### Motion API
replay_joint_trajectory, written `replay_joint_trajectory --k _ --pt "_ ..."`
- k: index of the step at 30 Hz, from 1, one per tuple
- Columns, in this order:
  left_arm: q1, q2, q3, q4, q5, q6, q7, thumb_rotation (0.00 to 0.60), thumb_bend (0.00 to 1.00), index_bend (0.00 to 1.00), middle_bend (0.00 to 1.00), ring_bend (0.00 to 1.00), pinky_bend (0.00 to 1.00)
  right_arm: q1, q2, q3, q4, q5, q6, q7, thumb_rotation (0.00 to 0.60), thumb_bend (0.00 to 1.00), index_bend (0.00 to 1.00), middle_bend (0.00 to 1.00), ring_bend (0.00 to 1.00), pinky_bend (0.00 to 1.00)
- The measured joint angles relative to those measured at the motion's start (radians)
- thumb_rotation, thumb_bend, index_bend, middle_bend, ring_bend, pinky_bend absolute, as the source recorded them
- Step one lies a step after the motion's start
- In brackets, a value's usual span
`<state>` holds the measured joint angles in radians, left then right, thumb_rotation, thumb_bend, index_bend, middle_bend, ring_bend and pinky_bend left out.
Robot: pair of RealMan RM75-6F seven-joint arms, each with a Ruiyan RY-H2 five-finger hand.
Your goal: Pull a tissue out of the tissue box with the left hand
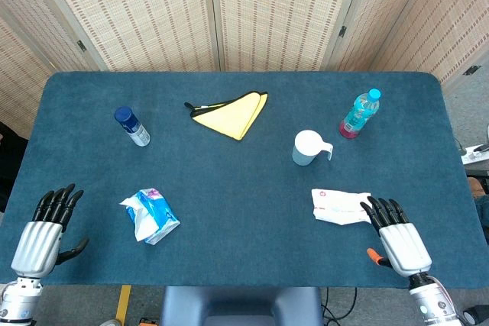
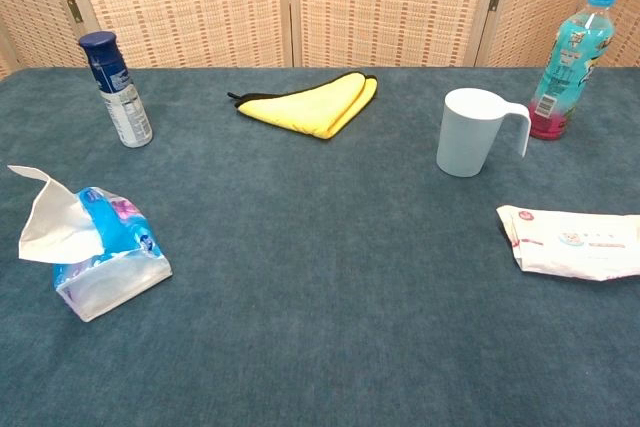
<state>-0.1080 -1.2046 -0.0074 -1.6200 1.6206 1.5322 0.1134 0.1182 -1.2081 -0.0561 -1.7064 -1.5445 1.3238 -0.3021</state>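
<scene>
One tissue point(image 2: 45, 217) sticks up-left from tissue box point(image 2: 105, 267), box lying diagonal.

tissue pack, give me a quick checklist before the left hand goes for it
1. A tissue sticks up from the tissue pack to pinch: ok; the white tissue stands out of the top.
2. Left hand free: ok; it holds nothing and its fingers are spread.
3. Path from left hand to pack: ok; only bare table lies between them.
4. Nearby things clear of the pull: ok; the spray can and yellow cloth sit well behind the pack.
5. Right hand out of the way: ok; it is at the wipes packet, far across the table.
6. Pack will stay put when pulled: cannot tell.
</scene>
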Motion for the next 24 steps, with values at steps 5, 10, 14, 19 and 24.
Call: replay_joint_trajectory --k 5,10,14,19,24 --pt "0.0 0.001 0.001 0.0 0.001 -0.001 -0.003 0.6 0.29 0.0 0.0 0.0 0.09 0.0 0.0 -0.001 0.001 -0.001 0.0 0.0 0.6 0.15 0.0 0.0 0.0 0.03" --pt "-0.002 -0.001 0.001 0.001 0.003 -0.004 0.003 0.6 0.29 0.0 0.0 0.0 0.09 0.0 0.002 -0.001 0.001 -0.008 0.005 0.009 0.6 0.15 0.0 0.0 0.0 0.03" --pt "-0.004 -0.001 0.003 0.002 0.004 -0.008 0.005 0.6 0.29 0.0 0.0 0.0 0.1 -0.001 0.005 -0.002 0.003 -0.022 0.015 0.024 0.6 0.15 0.0 0.0 0.0 0.04" --pt "-0.006 -0.001 0.006 0.007 0.007 -0.011 -0.003 0.6 0.29 0.0 0.0 0.0 0.1 -0.004 0.003 -0.005 0.007 -0.046 0.032 0.035 0.6 0.15 0.0 0.0 0.0 0.03" --pt "-0.017 -0.008 0.007 0.021 0.006 -0.032 -0.013 0.6 0.29 0.0 0.0 0.0 0.1 -0.01 -0.001 -0.012 0.018 -0.078 0.056 0.05 0.6 0.15 0.0 0.0 0.0 0.03"
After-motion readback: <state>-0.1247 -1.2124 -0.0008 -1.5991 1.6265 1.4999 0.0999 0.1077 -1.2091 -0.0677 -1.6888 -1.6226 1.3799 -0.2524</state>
